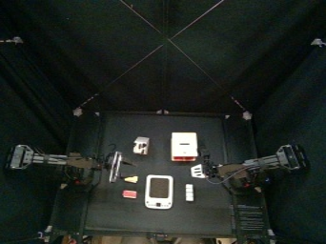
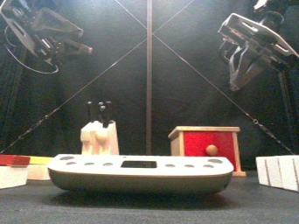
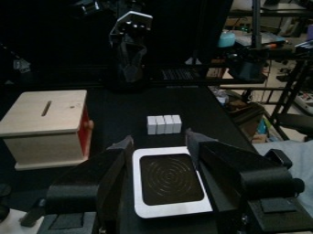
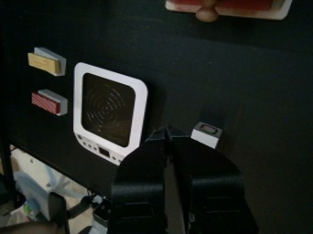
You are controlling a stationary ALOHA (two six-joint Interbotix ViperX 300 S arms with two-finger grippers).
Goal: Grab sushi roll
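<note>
The sushi roll (image 4: 206, 133) lies loose on the bench (image 4: 232, 73), right of centre in the right wrist view and just beside the right pincer (image 4: 164, 137), whose jaws are together and hold nothing; they likely must part first. The white induction cooker sits close by. The left pincer (image 3: 159, 143) hangs to the left of it, jaws apart.

I found nothing I could read in any of the four views. The white induction cooker showed a dark panel of concentric rings, plus buttons and a small display, with no letters on it. The wooden box (image 3: 47, 126) with the red side carried a plain slot and no label. The small red block (image 4: 50, 101) and yellow block (image 4: 47, 61) were unmarked as far as I could make out.
</note>
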